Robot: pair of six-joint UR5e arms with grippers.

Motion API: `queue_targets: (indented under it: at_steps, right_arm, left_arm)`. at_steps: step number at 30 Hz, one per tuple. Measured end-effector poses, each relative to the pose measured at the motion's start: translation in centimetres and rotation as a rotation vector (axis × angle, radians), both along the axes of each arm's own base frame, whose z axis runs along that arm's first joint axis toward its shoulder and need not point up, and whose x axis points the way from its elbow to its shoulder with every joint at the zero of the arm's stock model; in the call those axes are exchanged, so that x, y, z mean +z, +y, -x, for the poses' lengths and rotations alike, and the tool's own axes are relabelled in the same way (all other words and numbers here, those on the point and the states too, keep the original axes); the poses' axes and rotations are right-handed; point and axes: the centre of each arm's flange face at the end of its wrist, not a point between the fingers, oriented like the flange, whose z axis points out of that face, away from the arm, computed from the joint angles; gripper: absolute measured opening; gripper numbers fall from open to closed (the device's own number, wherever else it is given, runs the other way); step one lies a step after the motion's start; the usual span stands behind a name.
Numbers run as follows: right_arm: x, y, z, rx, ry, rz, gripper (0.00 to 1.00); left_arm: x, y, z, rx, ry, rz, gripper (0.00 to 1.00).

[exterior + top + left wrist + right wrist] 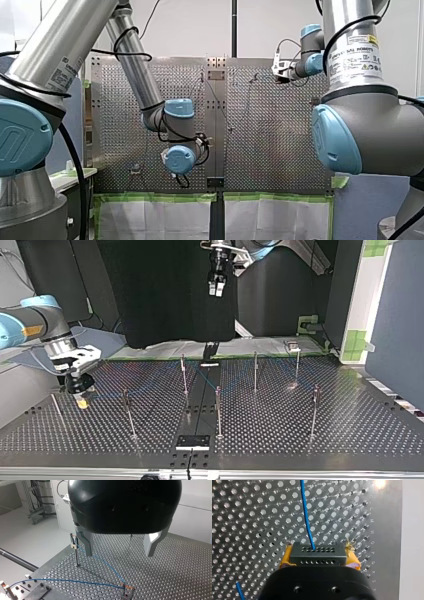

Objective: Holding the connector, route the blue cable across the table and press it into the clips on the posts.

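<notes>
Connector (pixel 317 554) with blue cable (pixel 306 512) in right claw (pixel 319 551)

Dark grey two-row connector (pixel 317 553), thin blue cable (pixel 306 512) from its upper row, strung between upright posts (pixel 76 557)

In the top view, the perforated metal table (pixel 350 430) carries several thin upright posts (pixel 218 410) around its middle. A black plate (pixel 192 441) sits at its 6 o'clock edge, ending a dark centre strip (pixel 200 395).
</notes>
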Motion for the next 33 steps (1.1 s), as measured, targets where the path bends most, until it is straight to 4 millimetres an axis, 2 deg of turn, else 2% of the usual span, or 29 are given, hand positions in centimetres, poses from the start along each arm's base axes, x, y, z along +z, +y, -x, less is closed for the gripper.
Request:
queue_targets:
  at_steps: [16,33]
  right_arm:
    - [0.0,0.0,-0.1,0.0,0.0,-0.003,0.0]
    - [-0.2,0.1,-0.1,-0.003,0.002,-0.007,0.0]
  left_arm:
    - [-3.0,4.9,4.3,0.001,0.085,-0.097,1.0]
    - [-3.2,5.3,4.6,0.001,0.091,-0.104,1.0]
